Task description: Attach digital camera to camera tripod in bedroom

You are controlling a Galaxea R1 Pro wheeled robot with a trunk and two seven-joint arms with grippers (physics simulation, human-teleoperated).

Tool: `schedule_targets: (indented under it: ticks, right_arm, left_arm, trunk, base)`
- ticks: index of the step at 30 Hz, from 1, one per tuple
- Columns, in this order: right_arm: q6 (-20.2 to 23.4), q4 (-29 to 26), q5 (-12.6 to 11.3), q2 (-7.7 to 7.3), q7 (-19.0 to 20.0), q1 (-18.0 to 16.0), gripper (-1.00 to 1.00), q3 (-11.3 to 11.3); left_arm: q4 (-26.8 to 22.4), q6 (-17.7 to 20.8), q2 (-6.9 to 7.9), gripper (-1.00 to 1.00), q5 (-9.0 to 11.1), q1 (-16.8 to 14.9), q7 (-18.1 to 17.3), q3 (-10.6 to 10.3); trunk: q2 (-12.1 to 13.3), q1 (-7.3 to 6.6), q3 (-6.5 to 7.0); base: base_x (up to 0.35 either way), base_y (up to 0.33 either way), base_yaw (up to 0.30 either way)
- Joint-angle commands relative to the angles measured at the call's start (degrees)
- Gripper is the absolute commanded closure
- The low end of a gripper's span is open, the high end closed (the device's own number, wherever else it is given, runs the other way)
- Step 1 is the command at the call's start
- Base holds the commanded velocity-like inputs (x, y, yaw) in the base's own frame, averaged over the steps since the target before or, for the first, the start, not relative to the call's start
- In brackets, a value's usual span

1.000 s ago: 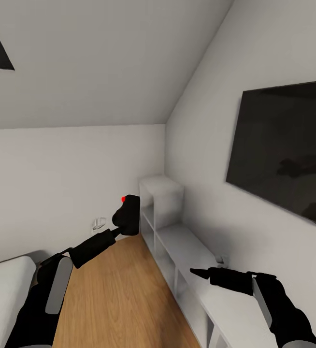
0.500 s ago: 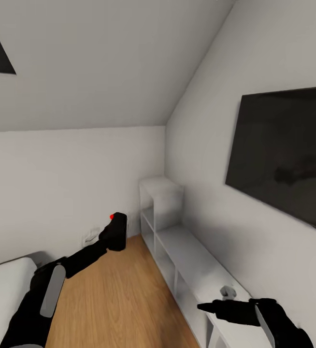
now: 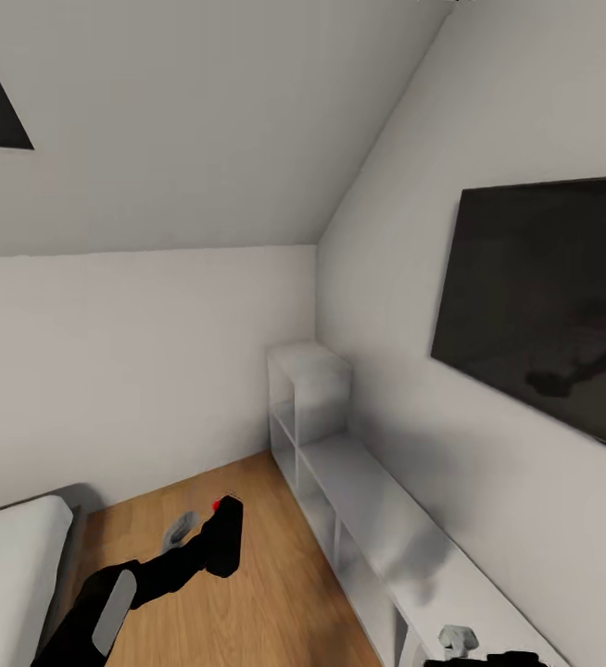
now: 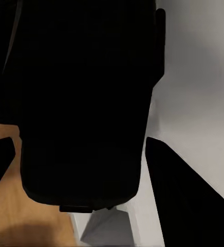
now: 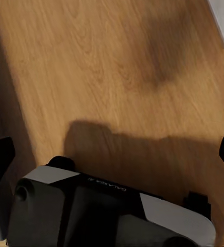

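Your left gripper (image 3: 221, 548) grips the digital camera (image 3: 226, 534) over the wood floor (image 3: 247, 593); your right gripper's state I cannot tell.

Light wood plank floor (image 3: 247, 602); low white open-cubby shelf unit (image 3: 359, 491) stands on it along wall; white-mattress bed (image 3: 11, 556) at corner.

Mirrored "GALAXEA" on robot base (image 5: 108, 183)

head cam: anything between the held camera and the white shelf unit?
Nothing: in the head view only bare wood floor separates the digital camera, held in the left gripper, from the low white shelf unit.
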Motion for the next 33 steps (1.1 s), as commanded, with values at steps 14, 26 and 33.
schedule_targets:
  ticks: [14,26,33]
  right_arm:
    - [-10.34,16.16,3.52,0.01,-10.26,0.22,-1.00,-0.15]
    - [-20.09,17.76,7.34,0.48,-26.73,8.38,-1.00,-0.18]
    - [-21.28,17.82,7.40,0.82,-28.65,13.43,-1.00,-0.20]
  left_arm:
    - [26.13,-16.38,-0.20,1.00,-10.84,-0.04,9.15,-0.10]
    - [46.17,-36.49,-0.42,1.00,-14.64,3.68,32.21,-0.12]
    - [47.19,-38.98,-0.11,1.00,-14.75,8.01,37.83,-0.09]
  trunk:
    - [5.56,-3.07,2.44]
    - [10.37,-5.71,4.59]
    - [13.18,-7.24,5.85]
  base:
    - [0.000,0.000,0.000]
    - [0.000,0.000,0.000]
    - [0.000,0.000,0.000]
